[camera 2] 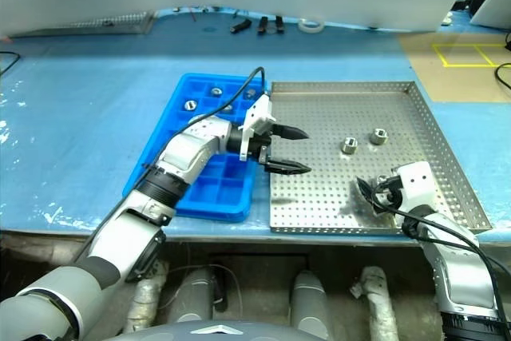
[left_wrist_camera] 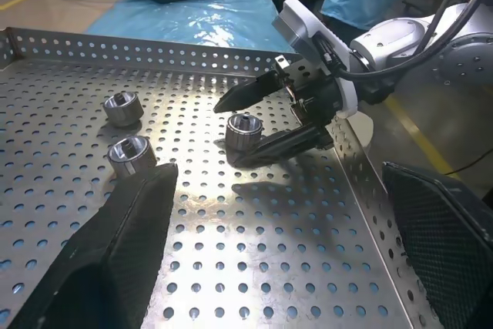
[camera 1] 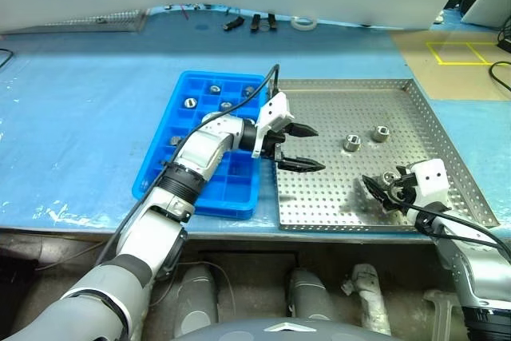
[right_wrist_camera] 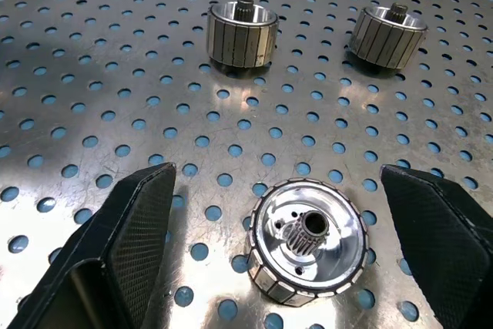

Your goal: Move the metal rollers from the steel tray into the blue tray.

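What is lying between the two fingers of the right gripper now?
One metal roller stands on the steel tray between the open right gripper fingers, touching neither; the right wrist view shows it.

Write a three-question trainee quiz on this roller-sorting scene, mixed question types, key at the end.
1. True or false: the right gripper is shut on a roller.
2. How many metal rollers lie on the steel tray?
3. The left gripper hovers over: A) the blue tray B) the steel tray C) the bare table.

Key: 1 false, its fingers stand open around one; 2 three; 3 B.
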Available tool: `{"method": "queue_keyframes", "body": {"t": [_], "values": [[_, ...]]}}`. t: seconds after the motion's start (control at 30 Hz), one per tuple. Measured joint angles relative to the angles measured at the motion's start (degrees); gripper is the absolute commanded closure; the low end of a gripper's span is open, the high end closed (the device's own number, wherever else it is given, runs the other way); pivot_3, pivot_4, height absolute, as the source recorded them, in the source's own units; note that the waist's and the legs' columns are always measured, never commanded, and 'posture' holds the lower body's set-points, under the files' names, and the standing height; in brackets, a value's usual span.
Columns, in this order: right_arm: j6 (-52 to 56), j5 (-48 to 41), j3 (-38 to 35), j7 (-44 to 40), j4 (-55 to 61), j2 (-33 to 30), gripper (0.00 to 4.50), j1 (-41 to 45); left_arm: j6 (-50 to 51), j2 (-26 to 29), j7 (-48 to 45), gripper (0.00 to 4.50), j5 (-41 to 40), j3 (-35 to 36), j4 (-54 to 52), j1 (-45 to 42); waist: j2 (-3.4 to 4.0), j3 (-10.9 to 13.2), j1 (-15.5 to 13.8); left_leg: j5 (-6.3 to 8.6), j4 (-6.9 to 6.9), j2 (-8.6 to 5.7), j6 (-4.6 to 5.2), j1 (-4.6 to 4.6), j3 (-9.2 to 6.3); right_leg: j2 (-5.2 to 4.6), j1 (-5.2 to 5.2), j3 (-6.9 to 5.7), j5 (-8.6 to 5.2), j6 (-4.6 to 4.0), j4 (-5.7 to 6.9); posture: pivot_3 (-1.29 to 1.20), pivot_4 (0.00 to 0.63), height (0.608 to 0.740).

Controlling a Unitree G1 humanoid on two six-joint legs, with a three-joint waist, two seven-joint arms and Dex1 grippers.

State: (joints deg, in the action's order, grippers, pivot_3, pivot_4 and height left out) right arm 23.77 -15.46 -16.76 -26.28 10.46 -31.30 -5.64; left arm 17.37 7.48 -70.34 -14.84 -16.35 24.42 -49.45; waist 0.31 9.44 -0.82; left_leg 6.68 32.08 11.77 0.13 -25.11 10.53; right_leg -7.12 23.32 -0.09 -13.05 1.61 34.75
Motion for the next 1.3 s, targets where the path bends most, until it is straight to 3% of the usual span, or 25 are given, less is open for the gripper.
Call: {"method": "queue_keyframes", "body": {"t": [0.1,0.33,0.73,0.93,1.3], "values": [[0.0,0.5,0.0,0.1,-1.3,0.0,0.62,0.3,0.1,0.5,0.0,0.00,0.0,0.0,-0.1,0.2,0.00,0.0,-0.2,0.02,0.04,-0.01,0.03,-0.01,0.00,-0.04,-0.04,0.00,0.00,0.00,0.00,-0.32,0.150,0.740],[0.0,1.1,0.0,-0.4,-2.2,-0.1,2.84,0.1,-0.1,0.8,0.0,0.00,0.5,0.0,-0.2,0.2,0.00,0.0,-0.5,0.04,0.03,0.00,0.05,-0.04,0.00,-0.04,-0.04,0.00,0.00,0.00,-0.05,-0.32,0.150,0.740],[1.8,-1.8,1.6,-2.7,4.5,0.3,2.84,2.6,-1.1,4.0,2.5,0.00,0.7,2.6,-0.4,0.3,0.00,0.0,0.3,0.04,0.01,0.01,0.04,0.00,0.01,0.01,0.04,0.02,0.00,0.00,-0.03,-0.25,0.150,0.740],[3.7,-3.9,9.1,-6.6,9.2,0.2,2.84,15.4,0.9,10.1,6.7,0.00,0.2,7.3,-7.3,5.0,0.02,0.0,0.0,-0.02,-0.05,0.07,-0.06,0.04,-0.05,0.02,0.01,-0.05,0.02,-0.02,0.04,-0.05,0.150,0.740],[-2.6,-1.6,23.1,-19.3,-10.8,5.5,2.84,36.3,10.5,19.0,20.9,0.00,-1.4,17.5,-28.0,22.8,0.02,0.0,-5.8,-0.10,-0.26,0.11,-0.20,-0.21,-0.27,-0.01,0.13,-0.48,0.00,-0.06,0.03,0.29,0.150,0.740]]}}
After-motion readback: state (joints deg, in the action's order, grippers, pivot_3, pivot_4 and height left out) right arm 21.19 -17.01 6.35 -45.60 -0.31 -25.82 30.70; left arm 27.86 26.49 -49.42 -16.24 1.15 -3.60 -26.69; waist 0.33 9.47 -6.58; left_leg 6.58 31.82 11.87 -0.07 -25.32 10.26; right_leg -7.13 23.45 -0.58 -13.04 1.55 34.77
